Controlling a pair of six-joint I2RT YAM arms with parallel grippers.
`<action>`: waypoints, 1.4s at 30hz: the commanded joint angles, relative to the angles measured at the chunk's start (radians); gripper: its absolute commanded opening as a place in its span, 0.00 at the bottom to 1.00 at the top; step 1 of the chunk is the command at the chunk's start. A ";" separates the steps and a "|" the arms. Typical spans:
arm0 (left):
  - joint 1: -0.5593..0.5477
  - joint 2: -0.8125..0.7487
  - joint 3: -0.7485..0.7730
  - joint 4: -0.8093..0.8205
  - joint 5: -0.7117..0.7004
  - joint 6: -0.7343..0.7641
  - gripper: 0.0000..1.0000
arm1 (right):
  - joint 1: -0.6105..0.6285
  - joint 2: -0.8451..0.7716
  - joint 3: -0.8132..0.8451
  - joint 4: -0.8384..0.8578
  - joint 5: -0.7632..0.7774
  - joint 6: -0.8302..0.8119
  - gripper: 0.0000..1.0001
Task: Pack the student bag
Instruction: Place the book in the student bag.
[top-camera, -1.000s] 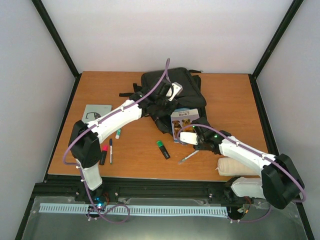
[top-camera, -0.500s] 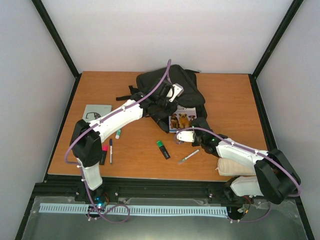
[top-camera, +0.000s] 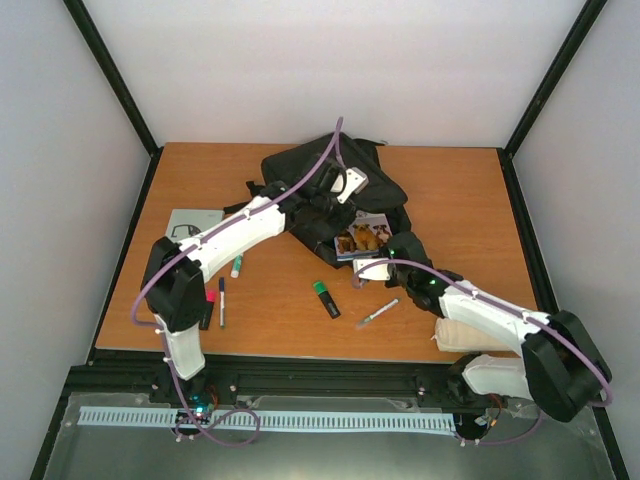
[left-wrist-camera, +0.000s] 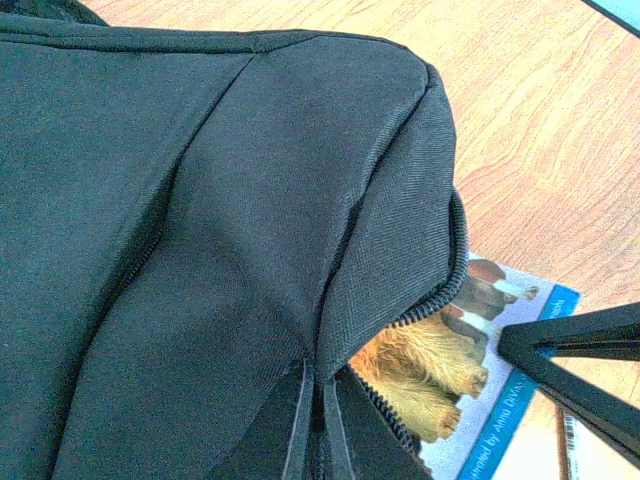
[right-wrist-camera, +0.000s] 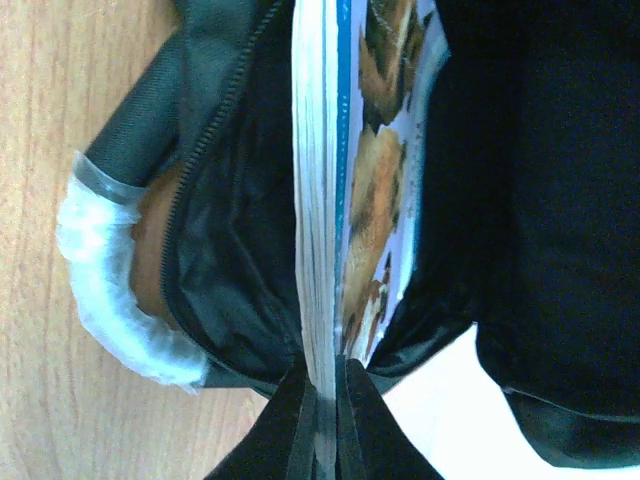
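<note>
Dog book (top-camera: 362, 236) half inside student bag (top-camera: 320, 170)
Right gripper (right-wrist-camera: 322, 372) pinches the book's edge at the bag's mouth; left gripper (left-wrist-camera: 314, 378) clamps the bag's zip-edge fabric.

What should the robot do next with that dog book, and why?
Probably the right gripper should slide the dog book a little deeper into the black backpack. The book is only partly inside the open zip, with its near end sticking out, and the left gripper holds the bag's fabric up, so the way in looks open.
</note>
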 joint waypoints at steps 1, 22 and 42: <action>0.024 0.012 0.073 0.030 0.064 0.035 0.01 | 0.007 -0.072 0.051 -0.094 0.002 0.009 0.03; 0.056 0.022 0.196 -0.113 0.179 0.128 0.01 | 0.051 -0.056 0.168 0.035 0.076 -0.251 0.03; 0.057 0.010 0.187 -0.145 0.337 0.187 0.01 | -0.012 0.123 0.076 0.120 -0.103 -0.379 0.03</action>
